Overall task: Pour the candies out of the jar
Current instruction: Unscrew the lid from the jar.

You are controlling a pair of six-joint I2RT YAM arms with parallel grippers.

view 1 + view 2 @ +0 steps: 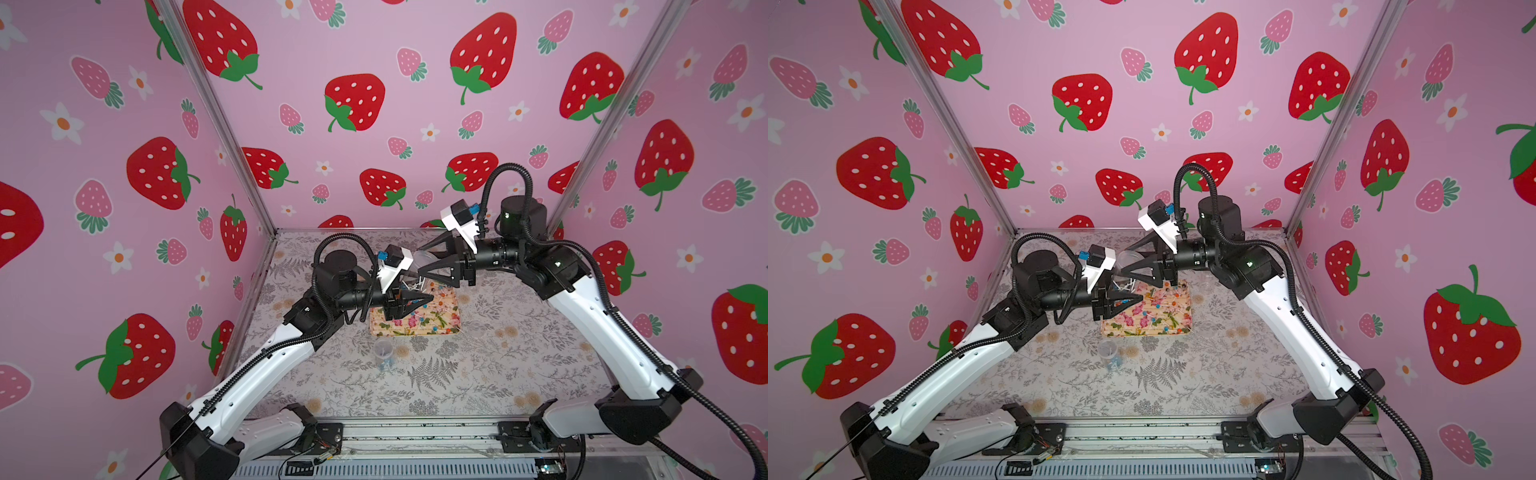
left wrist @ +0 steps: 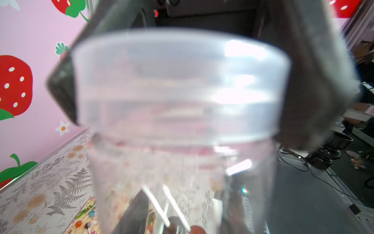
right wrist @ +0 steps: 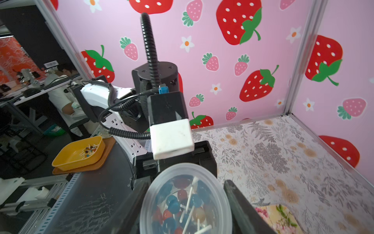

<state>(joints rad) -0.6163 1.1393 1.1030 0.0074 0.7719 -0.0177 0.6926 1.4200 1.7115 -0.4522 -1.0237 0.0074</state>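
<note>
My left jaws clamp the clear jar (image 2: pixel 182 178) by its body, tilted over the floral tray (image 1: pixel 399 328), candies (image 3: pixel 178 204) inside. My right jaws straddle the lid (image 3: pixel 185 194), contact unclear. Light, slick, probably squashy plastic: I'd grip the lid rim gently.

Both top views look down over the whole surface (image 1: pixel 498 374) — wrist cameras face the jar (image 2: pixel 182 162) closely, from opposite ends.

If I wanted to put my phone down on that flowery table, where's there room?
Roomiest: the bare floral table between the tray, the right arm and the front rail. A smaller patch lies between the small cup and the left arm. Crowded: over the tray, where both arms meet at the jar above scattered candies.
</note>
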